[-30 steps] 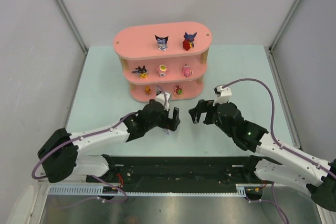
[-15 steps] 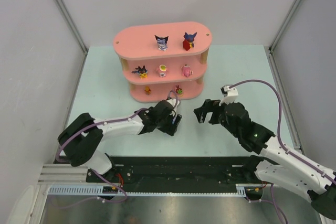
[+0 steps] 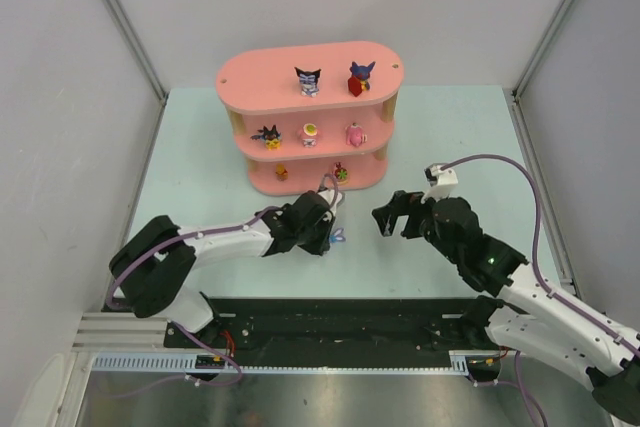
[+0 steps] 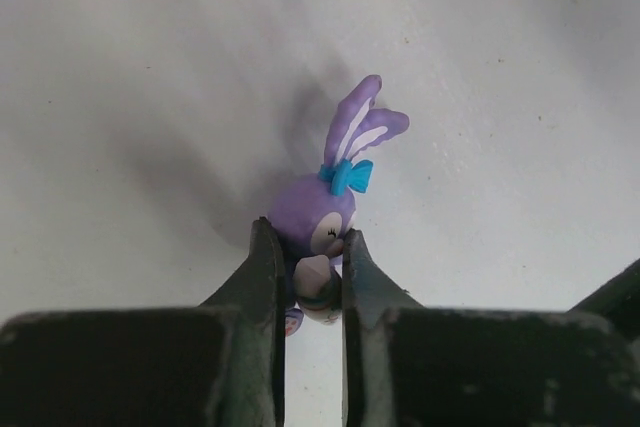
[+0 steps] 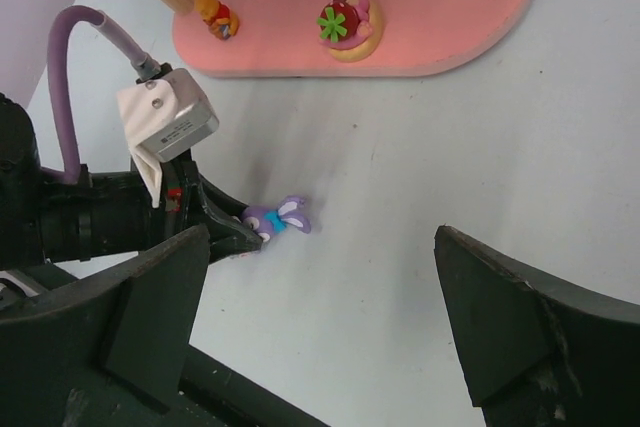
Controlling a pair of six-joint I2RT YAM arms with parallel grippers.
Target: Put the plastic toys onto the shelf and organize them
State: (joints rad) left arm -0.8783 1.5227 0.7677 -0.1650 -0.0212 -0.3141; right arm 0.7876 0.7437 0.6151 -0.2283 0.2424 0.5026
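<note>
Left gripper (image 4: 310, 252) clamped on the purple rabbit (image 4: 318, 209) by its body, ears pointing away from the gripper, low at the tabletop (image 3: 450, 137) just near of the pink shelf (image 3: 262, 77). Right gripper (image 3: 388, 217) spread wide, empty, right of the rabbit. Other toys (image 3: 309, 131) sit on all three tiers.

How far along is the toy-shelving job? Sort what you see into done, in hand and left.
Done: seven toys stand on the shelf, two on top, three in the middle, two at the bottom. In hand: the left tool is shut on the purple rabbit; the right tool is open. Left: shelving the rabbit.
</note>
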